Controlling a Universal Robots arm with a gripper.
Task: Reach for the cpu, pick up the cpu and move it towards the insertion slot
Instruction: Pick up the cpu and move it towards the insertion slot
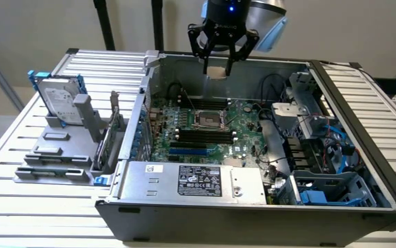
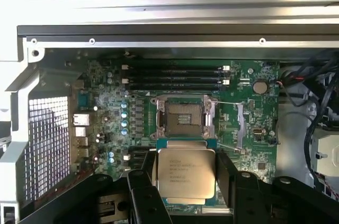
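My gripper (image 1: 218,68) hangs above the far wall of the open computer case, shut on the cpu (image 1: 218,72), whose top face looks pale tan between the black fingers. In the wrist view the cpu (image 2: 185,173) shows its silvery top face, clamped by its two edges in the gripper (image 2: 185,181). The insertion slot (image 1: 208,120) is a square socket with a shiny metal frame and dark centre on the green motherboard, below and nearer than the gripper. In the wrist view the insertion slot (image 2: 181,117) lies just beyond the chip, uncovered.
Long black memory slots (image 1: 201,137) lie beside the socket. A power supply (image 1: 191,181) fills the case's near side, and cables and drive bays (image 1: 308,134) crowd the exterior view's right. A hard drive with blue rails (image 1: 60,101) stands upright in a grey rack (image 1: 53,160) outside the case.
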